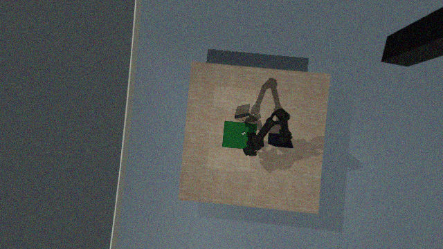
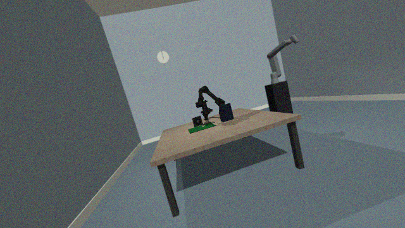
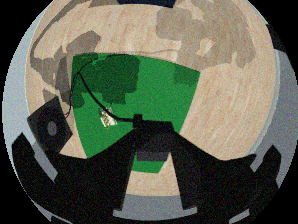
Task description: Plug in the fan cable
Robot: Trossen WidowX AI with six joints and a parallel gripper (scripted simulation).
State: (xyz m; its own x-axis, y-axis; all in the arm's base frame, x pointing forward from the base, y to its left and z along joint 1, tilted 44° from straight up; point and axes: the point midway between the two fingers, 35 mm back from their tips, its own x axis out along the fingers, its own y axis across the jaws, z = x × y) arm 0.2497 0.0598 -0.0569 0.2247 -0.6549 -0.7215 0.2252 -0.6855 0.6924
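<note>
The green board (image 1: 233,138) (image 2: 194,130) (image 3: 160,95) lies flat on the table. A small pale part (image 1: 243,133) (image 3: 107,118) stands on it; the header's four pins cannot be made out there. The black fan (image 1: 241,116) (image 2: 197,121) (image 3: 51,127) stands upright beside the board. Its thin black cable (image 3: 92,95) loops over the board to the plug. My gripper (image 2: 206,119) (image 3: 153,134) is shut on the dark plug (image 3: 156,126), above the board and to the right of the pale part in the wrist view. The plug's underside and its exact height are hidden.
The dark blue base block (image 1: 277,140) (image 2: 226,112) of my arm stands on the wooden table (image 1: 208,183) (image 2: 177,145) beyond the board. A grey arm (image 2: 275,64) on a black pedestal (image 2: 279,96) stands behind the table. Shadows of my arm cross the board and table.
</note>
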